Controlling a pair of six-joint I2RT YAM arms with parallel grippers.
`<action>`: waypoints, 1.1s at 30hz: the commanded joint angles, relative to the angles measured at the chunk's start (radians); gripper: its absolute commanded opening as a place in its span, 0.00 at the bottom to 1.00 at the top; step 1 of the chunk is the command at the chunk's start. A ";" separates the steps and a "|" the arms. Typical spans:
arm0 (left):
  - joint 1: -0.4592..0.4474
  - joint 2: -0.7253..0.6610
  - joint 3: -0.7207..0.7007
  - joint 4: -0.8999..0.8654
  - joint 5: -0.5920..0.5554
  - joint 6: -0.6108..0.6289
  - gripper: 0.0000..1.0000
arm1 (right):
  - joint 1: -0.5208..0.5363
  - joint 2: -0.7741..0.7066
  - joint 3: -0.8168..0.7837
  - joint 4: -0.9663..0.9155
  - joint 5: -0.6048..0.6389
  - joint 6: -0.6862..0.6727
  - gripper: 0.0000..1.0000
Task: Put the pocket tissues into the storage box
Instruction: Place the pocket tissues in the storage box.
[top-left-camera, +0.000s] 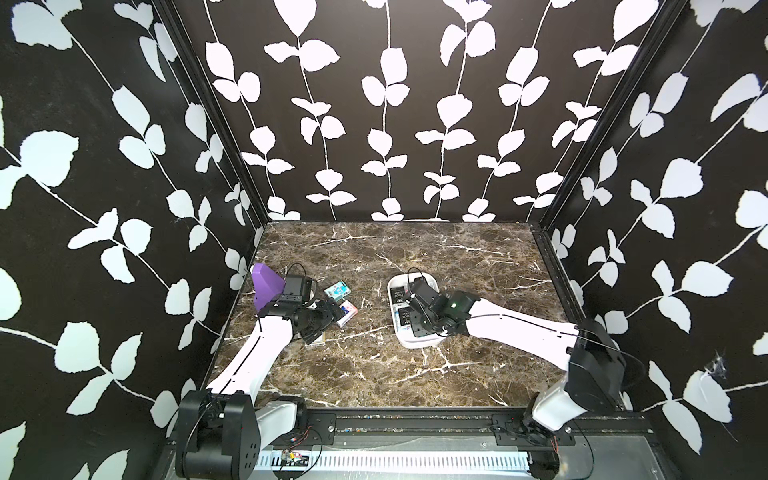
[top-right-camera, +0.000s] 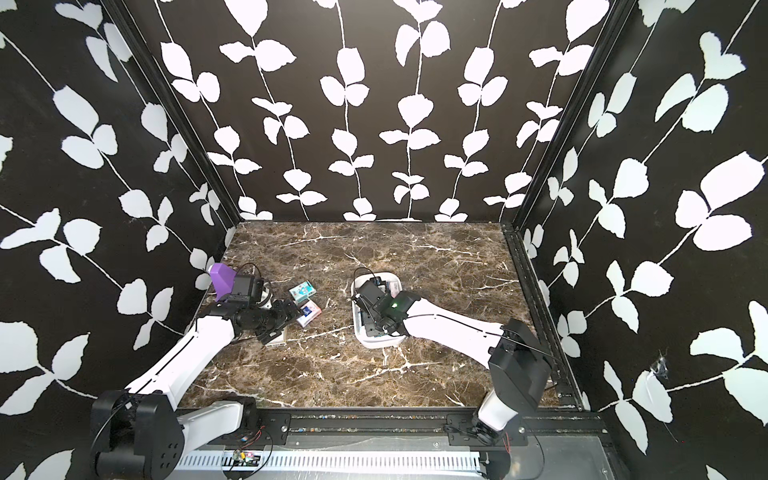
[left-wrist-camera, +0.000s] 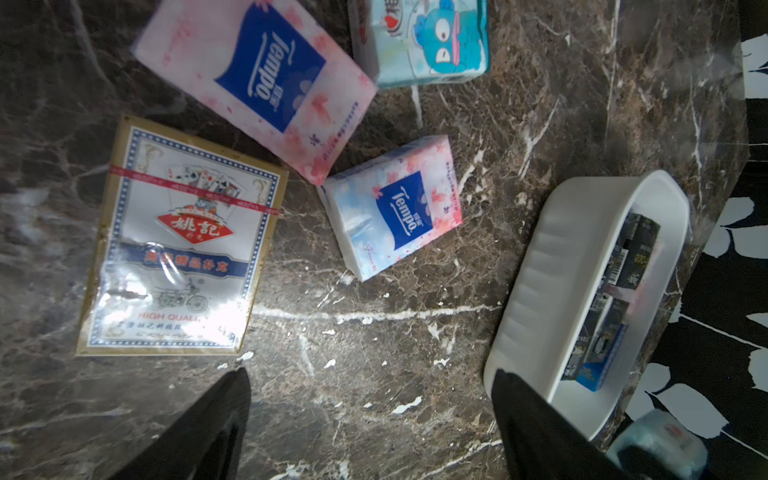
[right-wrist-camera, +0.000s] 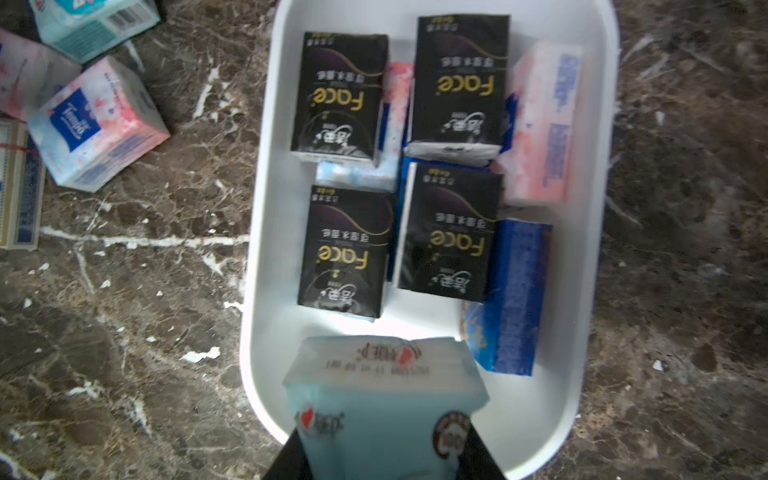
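The white storage box (right-wrist-camera: 266, 208) lies on the marble right of centre in both top views (top-left-camera: 417, 343). It holds several pocket tissues: black packs (right-wrist-camera: 457, 83), a blue one (right-wrist-camera: 515, 291) and a pink-white one (right-wrist-camera: 540, 124). My right gripper (right-wrist-camera: 382, 436) is shut on a teal pack (right-wrist-camera: 382, 386), which hangs over the box's near end. My left gripper (left-wrist-camera: 372, 386) is open above bare marble. Beyond it lie three loose packs: a large pink-and-blue one (left-wrist-camera: 257, 79), a smaller one (left-wrist-camera: 395, 212) and a teal cartoon one (left-wrist-camera: 428, 41).
A wrapped deck of playing cards (left-wrist-camera: 178, 249) lies beside the loose packs, close to my left gripper. A purple wedge block (top-left-camera: 266, 286) stands at the table's left edge behind the left arm. Patterned walls close in three sides.
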 joint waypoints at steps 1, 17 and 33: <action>-0.004 -0.026 0.025 -0.024 0.013 0.022 0.88 | -0.024 -0.018 -0.054 0.105 0.094 0.027 0.38; -0.004 -0.016 0.061 -0.035 -0.012 0.069 0.90 | -0.031 0.082 -0.084 0.171 0.068 0.045 0.54; -0.005 0.302 0.316 0.055 0.034 0.198 0.99 | -0.033 -0.086 -0.058 0.075 0.094 0.010 0.75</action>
